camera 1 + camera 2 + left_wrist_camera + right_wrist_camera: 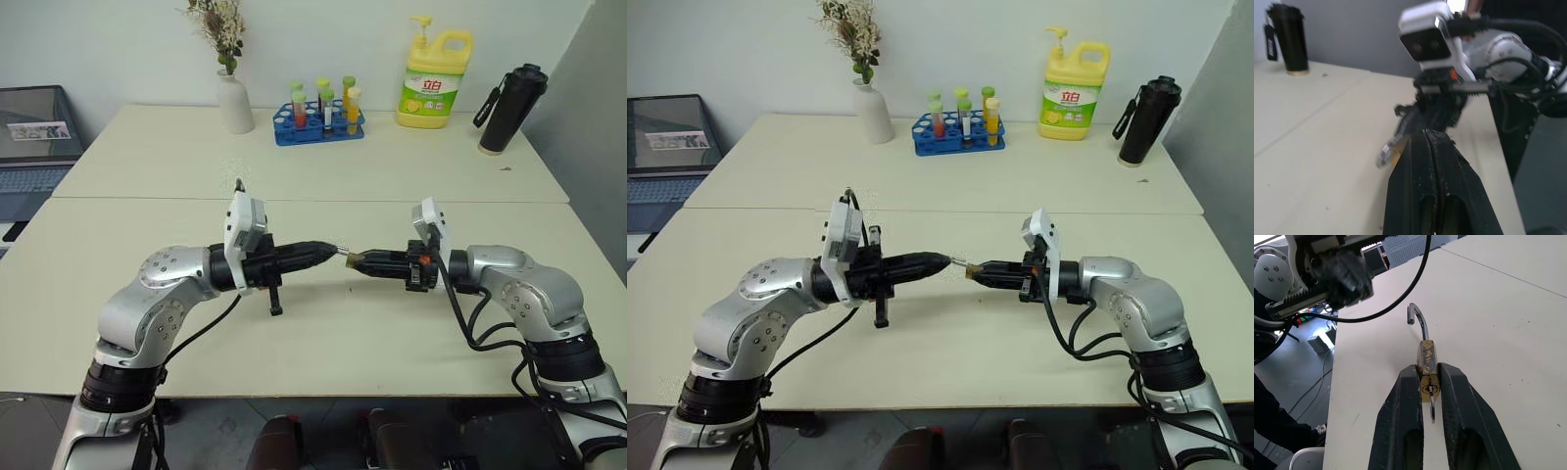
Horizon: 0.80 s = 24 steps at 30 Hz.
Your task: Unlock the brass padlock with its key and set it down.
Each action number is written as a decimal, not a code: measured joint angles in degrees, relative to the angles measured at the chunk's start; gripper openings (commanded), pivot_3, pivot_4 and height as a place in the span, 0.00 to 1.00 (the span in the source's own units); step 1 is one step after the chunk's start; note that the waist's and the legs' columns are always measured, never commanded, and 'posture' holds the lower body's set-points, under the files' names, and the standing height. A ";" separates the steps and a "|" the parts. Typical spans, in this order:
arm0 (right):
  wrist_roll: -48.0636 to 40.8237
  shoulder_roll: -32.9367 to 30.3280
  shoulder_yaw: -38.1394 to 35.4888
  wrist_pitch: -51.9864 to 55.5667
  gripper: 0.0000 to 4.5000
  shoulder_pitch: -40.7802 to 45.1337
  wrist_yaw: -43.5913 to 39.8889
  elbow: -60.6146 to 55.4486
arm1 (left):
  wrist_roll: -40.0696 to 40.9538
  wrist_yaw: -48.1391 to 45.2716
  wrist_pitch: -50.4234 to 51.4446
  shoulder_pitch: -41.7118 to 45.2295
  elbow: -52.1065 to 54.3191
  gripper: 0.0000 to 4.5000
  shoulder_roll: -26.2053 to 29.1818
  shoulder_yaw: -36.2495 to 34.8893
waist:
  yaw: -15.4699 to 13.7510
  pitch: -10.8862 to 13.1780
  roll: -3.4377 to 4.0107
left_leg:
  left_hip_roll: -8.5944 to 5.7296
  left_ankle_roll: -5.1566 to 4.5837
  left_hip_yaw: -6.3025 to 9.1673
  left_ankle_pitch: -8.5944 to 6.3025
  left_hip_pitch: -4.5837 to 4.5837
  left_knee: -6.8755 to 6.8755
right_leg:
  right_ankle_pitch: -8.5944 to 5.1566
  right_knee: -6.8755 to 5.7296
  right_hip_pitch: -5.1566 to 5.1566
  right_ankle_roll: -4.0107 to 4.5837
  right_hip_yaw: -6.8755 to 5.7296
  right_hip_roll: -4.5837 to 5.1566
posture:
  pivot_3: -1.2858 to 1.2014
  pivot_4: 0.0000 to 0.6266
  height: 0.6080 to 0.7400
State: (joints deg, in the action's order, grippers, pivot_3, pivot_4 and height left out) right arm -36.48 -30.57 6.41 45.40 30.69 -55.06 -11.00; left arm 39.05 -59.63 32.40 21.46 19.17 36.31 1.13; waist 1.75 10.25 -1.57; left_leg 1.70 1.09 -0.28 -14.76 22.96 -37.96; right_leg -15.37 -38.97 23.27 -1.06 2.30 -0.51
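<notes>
My right gripper (1427, 372) is shut on the brass padlock (1426, 355), held in the air over the table's front half. The brass body sits between its fingers, keyhole end toward the wrist. The thin silvery shackle (1419, 322) sticks out past the fingertips as a hook with one end free. A thin silvery sliver (1432, 410) hangs just behind the keyhole end; whether it is the key I cannot tell. My left gripper (324, 251) points at the padlock (350, 258) from the opposite side, shut, a short gap from the shackle, with nothing visible between its fingers (1442, 147).
At the table's back stand a white vase (234, 102) of dried flowers, a blue rack (318, 123) of tubes, a yellow detergent bottle (434, 83) and a black bottle (510, 110). A laptop (34, 147) sits off the left side. Bare tabletop (323, 333) lies under both grippers.
</notes>
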 measured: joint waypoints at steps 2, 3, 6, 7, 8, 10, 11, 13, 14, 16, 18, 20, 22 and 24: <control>0.02 0.00 0.03 0.00 0.03 0.01 -0.06 0.00 | -1.21 0.23 -0.31 0.13 -0.36 0.00 -0.77 1.43 | -0.05 0.00 0.00 | -0.01 0.00 0.00 0.00 0.00 0.00 | 0.00 0.00 0.00 0.00 0.00 0.00 | 0.52 0.24 1.00; 0.02 0.01 0.21 0.00 0.03 0.02 -0.09 0.00 | -1.91 0.28 -0.54 0.48 -0.95 0.00 -1.42 2.17 | -0.14 0.00 0.00 | -0.02 0.00 0.01 0.00 0.01 -0.01 | 0.00 0.00 -0.01 0.00 -0.01 0.00 | 0.52 0.24 1.00; 0.01 0.02 0.67 0.00 0.03 0.02 -0.14 -0.01 | -3.86 0.26 -2.01 1.13 -2.47 0.00 -2.45 3.45 | -0.11 0.00 -0.01 | -0.01 0.00 -0.01 0.00 0.01 0.00 | 0.00 0.00 0.00 0.00 0.01 0.00 | 0.52 0.24 1.00; 0.01 0.02 0.68 0.00 0.03 0.02 -0.14 -0.02 | -4.09 0.28 -2.35 1.49 -3.03 0.00 -2.69 3.47 | -0.11 0.01 -0.01 | 0.00 0.00 0.00 0.00 0.01 0.00 | 0.00 0.00 0.00 0.00 0.00 0.00 | 0.52 0.24 1.00; 0.00 0.01 0.68 0.01 0.03 0.01 -0.14 -0.02 | -4.32 0.30 -2.71 1.85 -3.52 0.00 -2.90 3.47 | -0.11 0.01 -0.01 | 0.00 0.00 0.01 0.00 0.01 0.00 | 0.00 0.00 0.00 0.00 0.00 0.00 | 0.52 0.24 1.00; -0.01 0.00 0.68 0.02 0.03 0.01 -0.13 -0.07 | -4.41 0.36 -2.81 2.38 -3.89 0.00 -3.58 3.46 | -0.10 0.00 -0.01 | 0.00 0.00 0.00 0.00 0.01 0.00 | 0.00 0.00 0.00 0.00 0.00 -0.01 | 0.52 0.24 1.00; -0.02 0.00 0.68 0.02 0.03 0.00 -0.13 -0.13 | -4.41 0.36 -2.85 2.50 -3.89 0.00 -3.86 3.46 | -0.10 0.00 -0.01 | 0.00 0.00 0.00 0.00 0.01 0.00 | 0.00 0.00 0.00 0.00 0.00 -0.01 | 0.52 0.24 1.00; -0.07 0.00 0.68 0.08 0.03 -0.04 -0.12 -0.34 | -4.40 0.39 -2.87 2.80 -4.00 0.00 -4.12 3.46 | -0.10 0.00 -0.01 | 0.00 0.00 0.00 0.00 0.01 0.00 | 0.00 0.00 0.00 0.00 0.00 0.00 | 0.52 0.24 1.00; -0.09 -0.01 0.67 0.12 0.03 -0.15 -0.11 -0.53 | -4.40 0.44 -2.87 2.93 -4.07 0.00 -4.20 3.43 | -0.10 0.00 -0.01 | 0.00 0.00 0.01 0.00 0.01 0.00 | 0.00 0.00 0.00 0.00 0.00 -0.01 | 0.52 0.24 1.00; -0.13 -0.01 0.68 0.18 0.03 -0.37 -0.09 -0.76 | -4.52 0.52 -2.97 2.97 -4.21 0.00 -4.55 3.41 | -0.10 0.00 -0.01 | 0.00 0.00 0.00 0.00 0.01 0.00 | 0.00 0.00 0.00 0.00 0.00 0.00 | 0.52 0.24 1.00; -0.13 -0.01 0.69 0.22 0.03 -0.46 -0.08 -1.09 | -5.27 0.81 -3.30 2.98 -4.64 0.00 -4.84 3.41 | -0.10 0.01 -0.01 | 0.00 0.00 0.00 0.00 0.01 0.00 | 0.00 0.00 0.00 0.00 0.00 0.00 | 0.52 0.24 1.00; -0.17 -0.01 0.69 0.25 0.03 -0.48 -0.08 -1.44 | -5.66 1.46 -3.92 3.07 -5.63 0.00 -5.22 3.41 | -0.10 0.01 -0.01 | 0.00 0.00 0.01 0.00 0.01 0.00 | 0.00 0.00 0.00 0.00 -0.01 0.00 | 0.52 0.24 1.00; -0.18 -0.02 0.69 0.31 0.03 -0.60 -0.08 -1.65 | -5.86 1.65 -4.09 3.14 -6.03 0.00 -5.28 3.41 | -0.10 0.01 -0.01 | 0.00 0.00 0.01 0.00 0.01 0.00 | 0.00 0.00 0.00 0.00 0.00 0.00 | 0.52 0.24 1.00; -0.18 -0.02 0.69 0.35 0.03 -0.62 -0.08 -1.65 | -6.12 1.67 -4.24 3.41 -6.32 0.00 -5.36 3.41 | -0.10 0.01 -0.01 | 0.00 0.00 0.01 0.00 0.01 0.00 | 0.00 0.00 0.00 0.00 0.00 0.00 | 0.52 0.24 1.00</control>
State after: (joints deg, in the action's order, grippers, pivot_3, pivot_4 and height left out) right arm -36.66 -30.59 7.11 45.76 30.06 -55.14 -12.65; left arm 32.93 -57.97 28.15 24.88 12.86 30.96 4.54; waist 1.66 10.26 -1.58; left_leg 1.69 1.09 -0.27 -14.76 22.98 -37.96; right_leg -15.37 -38.97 23.27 -1.06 2.30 -0.51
